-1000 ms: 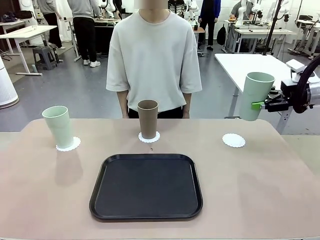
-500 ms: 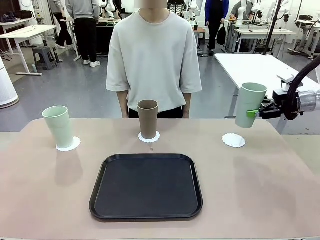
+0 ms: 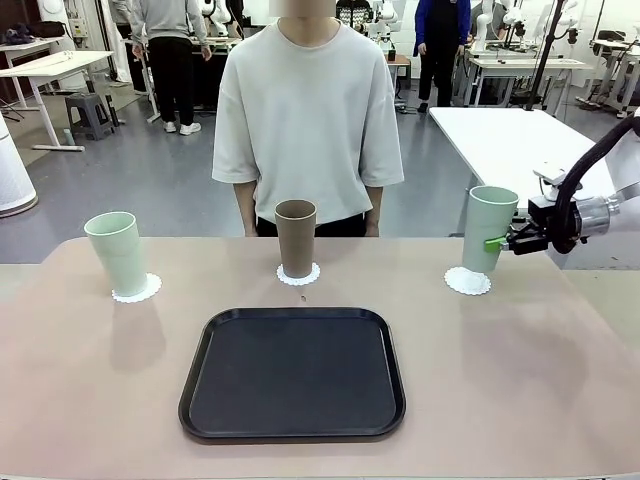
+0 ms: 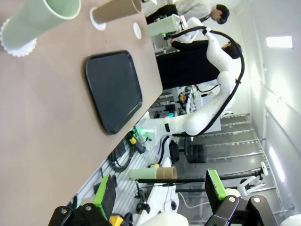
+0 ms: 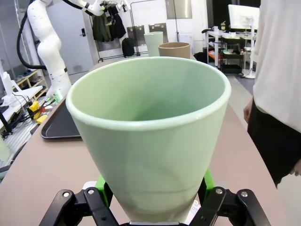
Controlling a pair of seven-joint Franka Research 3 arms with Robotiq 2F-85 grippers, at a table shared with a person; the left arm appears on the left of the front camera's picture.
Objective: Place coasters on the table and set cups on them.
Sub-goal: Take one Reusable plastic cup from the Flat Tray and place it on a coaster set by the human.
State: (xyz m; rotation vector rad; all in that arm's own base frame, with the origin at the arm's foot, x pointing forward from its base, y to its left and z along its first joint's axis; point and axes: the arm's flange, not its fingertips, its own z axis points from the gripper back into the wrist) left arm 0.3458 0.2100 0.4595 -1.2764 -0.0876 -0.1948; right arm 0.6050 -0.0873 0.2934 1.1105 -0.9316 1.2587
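Note:
A pale green cup stays upright with my right gripper shut on its side; its base is right at the right coaster, and I cannot tell if they touch. In the right wrist view that green cup sits between the green pads of my right gripper. The brown cup stands on the middle coaster. Another pale green cup stands on the left coaster. My left gripper is open and empty, off the table's near side.
A black tray lies empty at the table's near middle. A person stands at the far edge behind the brown cup, hands down. A white table is behind my right arm.
My right gripper has carried the green cup down and to the left, from high above the table's right end to the right coaster. Nothing else moved.

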